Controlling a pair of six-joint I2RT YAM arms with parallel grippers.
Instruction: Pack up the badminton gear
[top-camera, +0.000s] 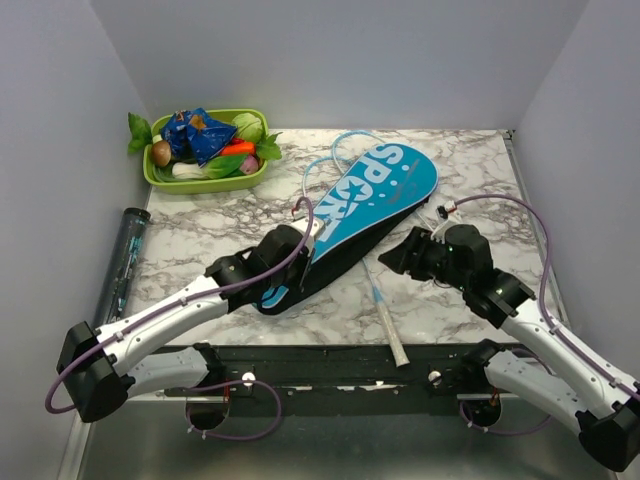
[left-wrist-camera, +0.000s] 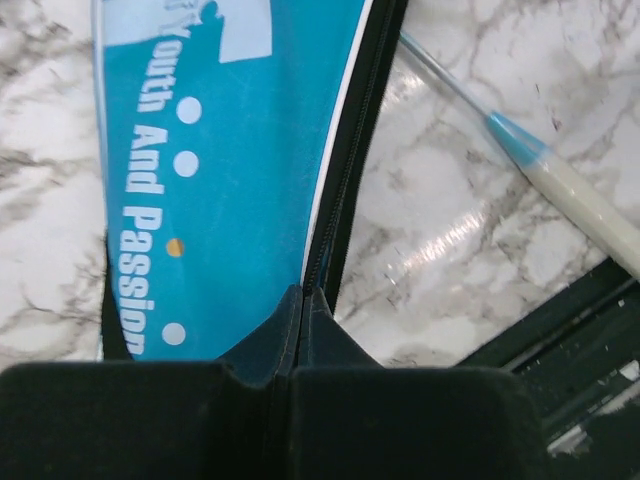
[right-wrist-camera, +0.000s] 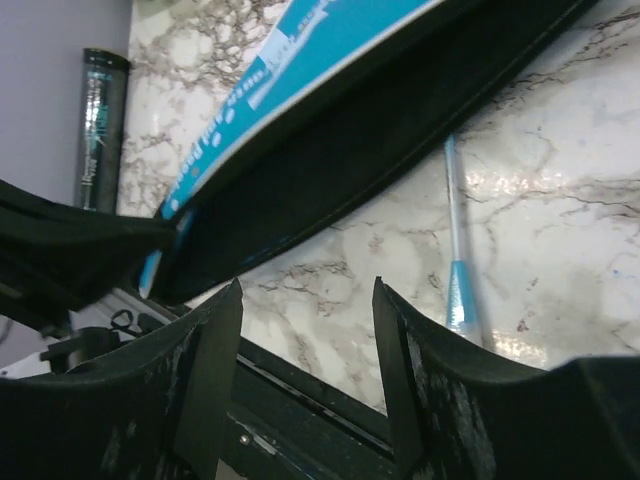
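Observation:
The blue cover lettered "SPORT" lies slanted across the middle of the marble table. My left gripper is shut on its near edge, and its fingertips pinch the black zip seam of the cover. In the right wrist view the blue top flap stands lifted off the black lower side. A light-blue racket shaft with a white butt sticks out from under the cover toward the near edge. My right gripper hovers open just right of the cover, with nothing between its fingers.
A dark clear tube lies along the left table edge. A green tray of toy vegetables stands at the back left. Light-blue racket hoops show behind the cover. The black base rail runs along the near edge.

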